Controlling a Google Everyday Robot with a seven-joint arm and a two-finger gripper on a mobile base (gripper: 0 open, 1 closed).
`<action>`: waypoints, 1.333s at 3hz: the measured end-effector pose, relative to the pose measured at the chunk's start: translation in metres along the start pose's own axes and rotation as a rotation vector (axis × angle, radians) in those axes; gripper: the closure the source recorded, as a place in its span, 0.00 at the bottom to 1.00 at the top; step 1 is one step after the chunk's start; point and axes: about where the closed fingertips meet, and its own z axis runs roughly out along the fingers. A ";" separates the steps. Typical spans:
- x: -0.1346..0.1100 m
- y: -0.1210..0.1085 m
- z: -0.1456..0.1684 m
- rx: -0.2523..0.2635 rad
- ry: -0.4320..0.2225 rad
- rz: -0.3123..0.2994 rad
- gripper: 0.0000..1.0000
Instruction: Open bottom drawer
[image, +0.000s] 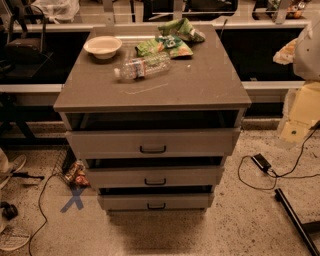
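Note:
The cabinet (150, 90) has three grey-beige drawers stacked below its top. The bottom drawer (125, 202) is the lowest and shortest front, with a small black bar handle (156, 206) at its centre. A dark gap shows above it, as above the middle drawer (120, 177) and the top drawer (110, 144). My gripper (292, 50) seems to be the pale shape at the right edge, level with the cabinet top. It is far to the right of and above the bottom drawer and touches nothing.
On the cabinet top lie a white bowl (102, 46), a plastic water bottle (142, 66) and green snack bags (172, 37). On the floor are a snack packet (76, 174), a blue tape X (74, 199), a black adapter with cables (261, 161) and a black bar (297, 220).

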 end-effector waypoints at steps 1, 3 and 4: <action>0.000 0.000 0.000 0.000 0.000 0.000 0.00; 0.013 0.012 0.047 -0.065 -0.043 0.024 0.00; 0.029 0.046 0.152 -0.212 -0.153 0.069 0.00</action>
